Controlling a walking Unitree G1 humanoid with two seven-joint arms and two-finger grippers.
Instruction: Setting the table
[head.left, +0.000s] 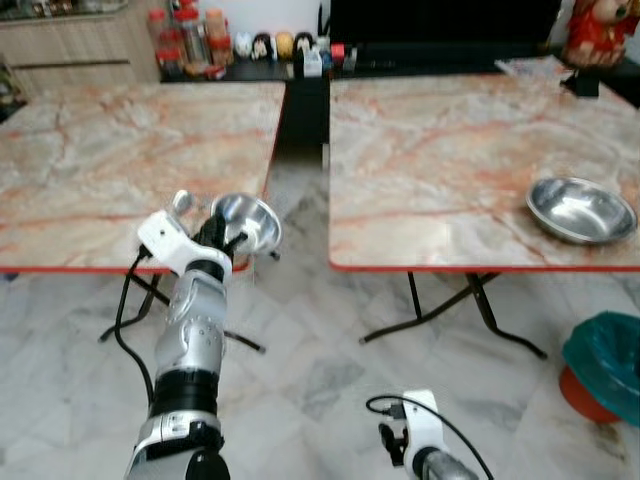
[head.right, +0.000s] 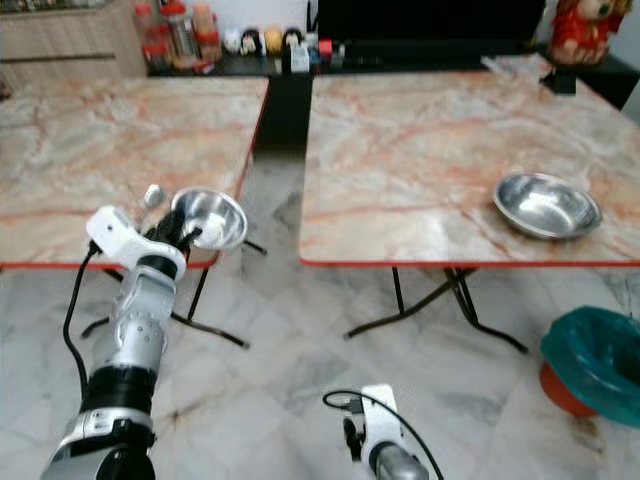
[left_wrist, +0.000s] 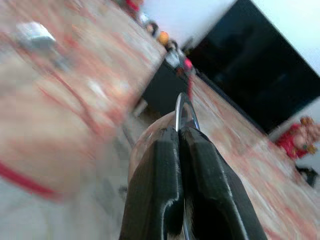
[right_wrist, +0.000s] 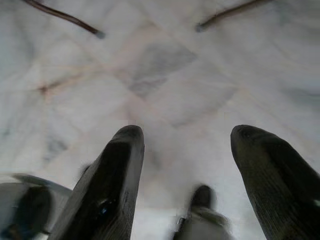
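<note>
- Your left gripper (head.left: 222, 232), raised on an outstretched arm at lower left of the frame, pinches a steel bowl (head.left: 248, 222) by its rim beside the left table (head.left: 120, 160).
- Your right gripper (right_wrist: 185, 165) hangs low, fingers spread wide, holding nothing.
- A second bowl (head.left: 581, 210) sits on the right table (head.left: 440, 170).

Along the far wall, red-capped bottles and jars (head.left: 188, 40) beside a row of small round figurines (head.left: 270, 44) on a dark low shelf (head.left: 250, 70). Behind them, a large black screen (head.left: 440, 22). At far right, a red figurine (head.left: 598, 30) standing by the wall. Low at right, on pale marble floor tiles (head.left: 320, 380), a teal-lined bin (head.left: 608, 365) with an orange body.
</note>
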